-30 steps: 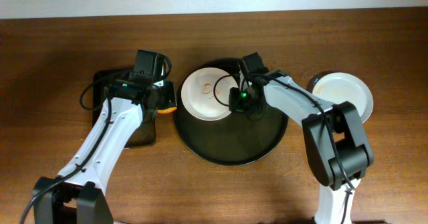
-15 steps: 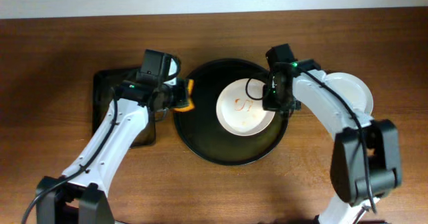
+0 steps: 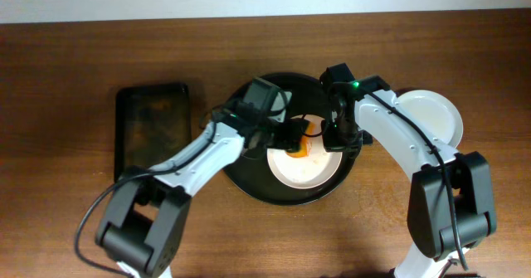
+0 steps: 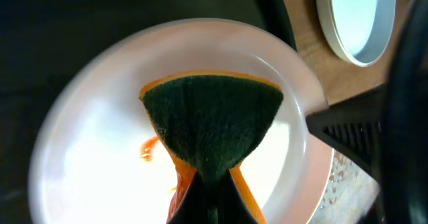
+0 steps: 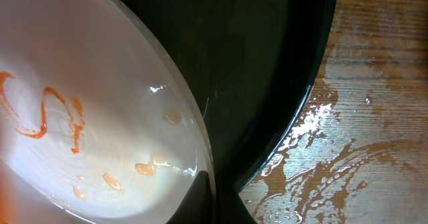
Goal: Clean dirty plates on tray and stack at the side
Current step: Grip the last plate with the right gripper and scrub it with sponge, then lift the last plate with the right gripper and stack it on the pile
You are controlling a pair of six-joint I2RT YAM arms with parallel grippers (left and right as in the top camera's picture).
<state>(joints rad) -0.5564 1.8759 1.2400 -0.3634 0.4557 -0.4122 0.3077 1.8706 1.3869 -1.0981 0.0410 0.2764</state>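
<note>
The left gripper (image 3: 290,137) and its sponge (image 3: 297,143) hide the upper left part of the dirty plate (image 3: 311,168) from above; the right gripper (image 3: 336,141) hides the right rim of it; in the left wrist view the sponge (image 4: 210,124) hides the middle of the plate, so how much sauce lies under it cannot be seen. The second plate (image 3: 431,116) looks like one plate, but if more lie under it I cannot tell; in the left wrist view it is cut off by the top edge.

A rectangular tray (image 3: 153,129), black, lies on the desk (image 3: 66,62) close beside the round tray on the left; the second plate lies on the desk just beside the round tray (image 3: 249,174) on the right; near the tray's rim the desk (image 5: 361,117) shines wet.

The dirty plate lies inside the round tray, toward its lower right; it is white and shallow, with an orange-red sauce squiggle (image 5: 40,114) and some pale drops near the rim. The left jaws are clenched on the sponge, green face with orange edge, just above or on the plate; the right jaws are clenched on the plate's rim.
</note>
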